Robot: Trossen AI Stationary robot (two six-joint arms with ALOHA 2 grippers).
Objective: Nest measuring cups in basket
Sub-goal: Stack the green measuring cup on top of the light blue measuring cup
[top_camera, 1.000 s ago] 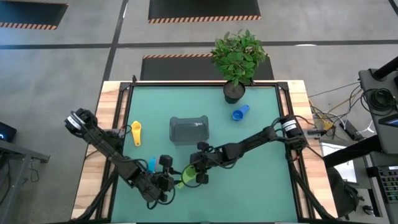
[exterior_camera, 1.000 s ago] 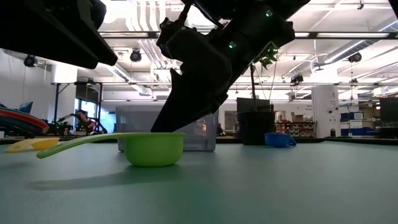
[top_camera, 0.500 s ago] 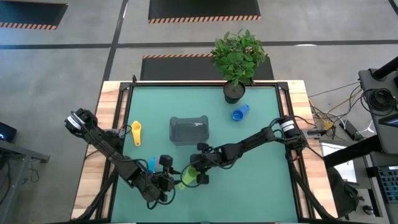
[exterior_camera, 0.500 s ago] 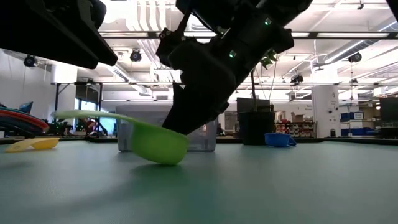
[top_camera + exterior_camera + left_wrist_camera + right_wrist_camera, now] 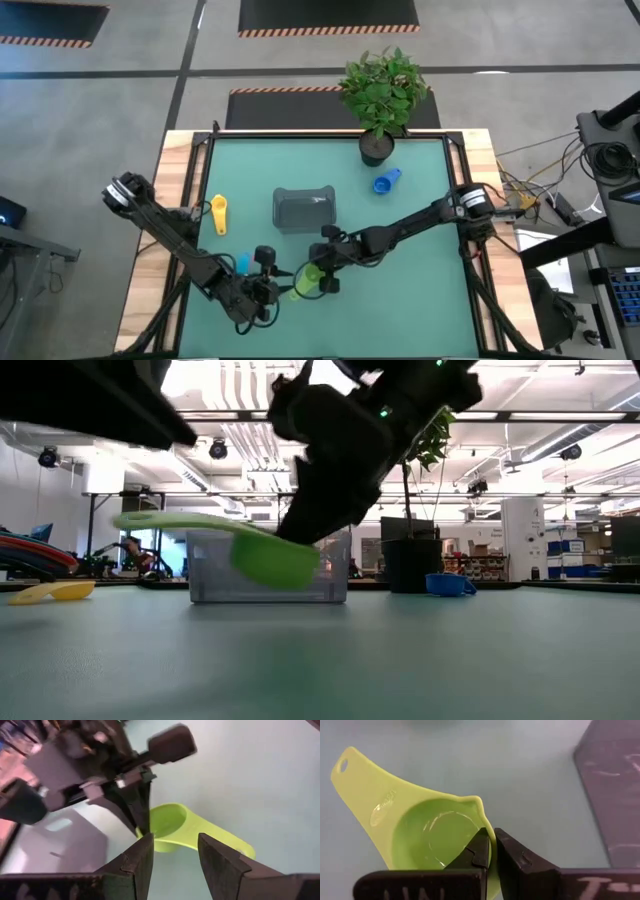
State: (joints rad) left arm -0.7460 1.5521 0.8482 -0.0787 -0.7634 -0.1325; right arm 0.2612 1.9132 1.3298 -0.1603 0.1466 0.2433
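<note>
The right gripper [image 5: 490,851] is pinched on the rim of the smooth lime-green plastic measuring cup [image 5: 427,836], one finger inside the round bowl and one outside, with the flat tapered handle pointing away to the left. In the low view the cup [image 5: 262,556] hangs tilted, clear of the matte teal tabletop [image 5: 420,660], near and in front of the dark grey translucent rectangular basket [image 5: 305,208]. The left gripper [image 5: 174,854] waits just left of the cup with its fingers partly apart, holding nothing.

A yellow plastic measuring cup [image 5: 219,213] lies left of the basket, a small teal one [image 5: 242,263] beside the left arm, and a blue one [image 5: 386,181] far right, near the black plant pot [image 5: 376,149] with its leafy green plant.
</note>
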